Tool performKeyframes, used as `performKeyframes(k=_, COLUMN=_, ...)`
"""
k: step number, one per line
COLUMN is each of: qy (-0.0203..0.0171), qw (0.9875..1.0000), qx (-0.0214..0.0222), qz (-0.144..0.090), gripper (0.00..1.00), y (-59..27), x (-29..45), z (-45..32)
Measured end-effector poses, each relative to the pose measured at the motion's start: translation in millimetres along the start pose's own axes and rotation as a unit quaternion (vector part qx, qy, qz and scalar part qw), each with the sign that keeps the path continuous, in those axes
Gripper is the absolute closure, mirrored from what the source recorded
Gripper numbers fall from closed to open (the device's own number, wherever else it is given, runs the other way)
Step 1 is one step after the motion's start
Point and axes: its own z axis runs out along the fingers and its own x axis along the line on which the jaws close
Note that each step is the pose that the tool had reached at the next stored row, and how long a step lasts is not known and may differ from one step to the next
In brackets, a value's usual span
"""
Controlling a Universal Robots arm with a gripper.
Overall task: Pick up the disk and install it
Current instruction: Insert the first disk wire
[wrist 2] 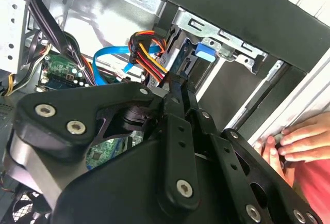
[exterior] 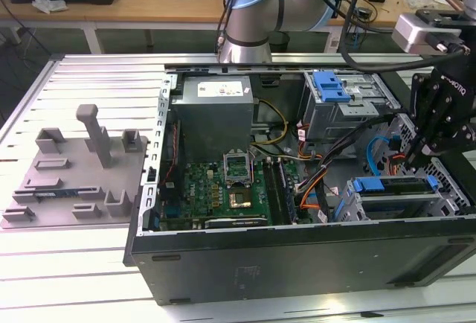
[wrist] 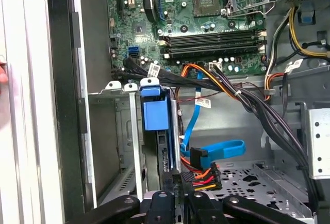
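The disk (exterior: 394,198) stands on edge in the drive cage at the front corner of the open computer case, on the exterior view's right. Its blue carrier frame (exterior: 394,184) runs along the top. In the first wrist view the disk (wrist: 166,152) sits in the metal cage with its blue handle upward. The second wrist view shows that blue handle (wrist 2: 203,51) past the fingers. My black gripper (exterior: 411,161) hangs over the cage's end. Its fingertips are nearly shut at the disk's end, in the first wrist view (wrist: 178,180) and the second (wrist 2: 177,82).
Orange, red and blue cables (wrist: 206,157) lie loose right beside the fingertips. A person's hand (wrist 2: 291,141) rests on the case edge. The grey power-supply box (exterior: 216,114), motherboard (exterior: 230,189) and an upper cage with a blue latch (exterior: 331,86) fill the case. A grey fixture (exterior: 78,167) lies outside.
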Motion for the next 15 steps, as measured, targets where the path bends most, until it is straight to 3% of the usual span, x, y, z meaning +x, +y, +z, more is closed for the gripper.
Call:
performKeyframes(k=3, qy=-0.0060, qw=0.9999, qx=0.0042, qz=-0.011, gripper=0.83, y=-0.2, x=1.0, z=0.1)
performKeyframes(k=15, qy=-0.0072, qw=0.9989, qx=0.0086, qz=-0.046, gripper=0.83, y=1.6, x=5.8, z=0.5)
